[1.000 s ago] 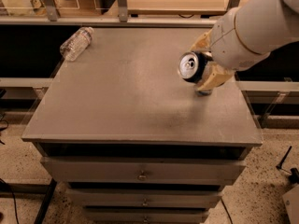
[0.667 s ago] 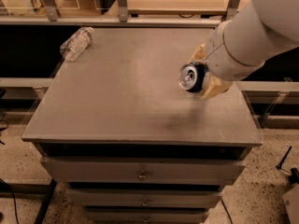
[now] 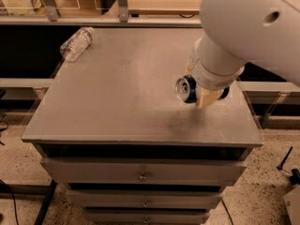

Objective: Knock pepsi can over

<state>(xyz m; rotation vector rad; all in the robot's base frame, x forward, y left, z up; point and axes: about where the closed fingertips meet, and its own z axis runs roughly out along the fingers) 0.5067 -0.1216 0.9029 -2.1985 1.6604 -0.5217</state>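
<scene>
White arm reaches in from the top right, wrist angled down. The gripper sits center-right of view, tan fingers opening around the pepsi can.

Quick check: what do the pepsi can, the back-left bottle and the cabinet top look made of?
The pepsi can, at the gripper on the right: likely metal, given its shiny silver end. The bottle: clear plastic, see-through. The cabinet top: matte grey, perhaps laminate or painted metal; unclear.

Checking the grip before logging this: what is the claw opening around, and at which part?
The claw, over the right side of the table, is opening around the blue can's body; the can is tipped sideways, silver top facing left.
</scene>
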